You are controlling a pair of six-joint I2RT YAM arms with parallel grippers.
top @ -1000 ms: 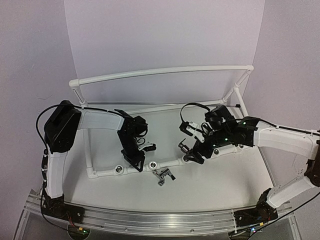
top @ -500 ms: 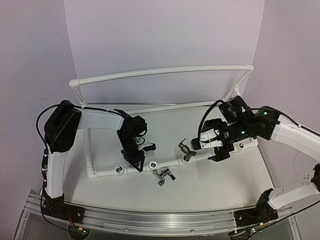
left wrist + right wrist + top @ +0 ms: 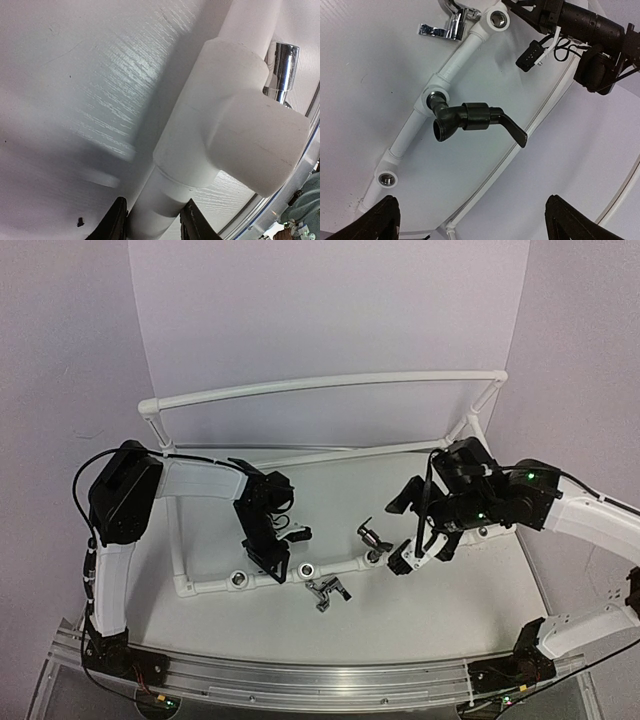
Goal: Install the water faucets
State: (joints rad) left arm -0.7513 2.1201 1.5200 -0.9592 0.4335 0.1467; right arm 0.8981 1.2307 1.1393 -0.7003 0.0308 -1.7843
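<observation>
One dark faucet (image 3: 372, 538) stands with its stem in a socket of the white pipe frame (image 3: 340, 566). In the right wrist view the faucet (image 3: 470, 120) points its lever to the right. A second, shiny faucet (image 3: 325, 590) lies on the table just in front of the frame, also seen from the right wrist (image 3: 447, 27). My right gripper (image 3: 402, 532) is open and empty, just right of the standing faucet and apart from it. My left gripper (image 3: 268, 552) is shut on the frame's front pipe (image 3: 155, 210), beside a tee fitting (image 3: 235, 130).
Empty silver-ringed sockets sit along the front pipe (image 3: 237, 579) (image 3: 304, 569), and in the right wrist view (image 3: 499, 20) (image 3: 386, 178). The frame's tall back rail (image 3: 330, 385) arches behind. White walls close in on three sides. A metal rail (image 3: 300, 680) runs along the near edge.
My right gripper has drawn back from the standing faucet to the right and turned, its fingers still wide open. The faucet stays in its socket. The left arm has not moved.
</observation>
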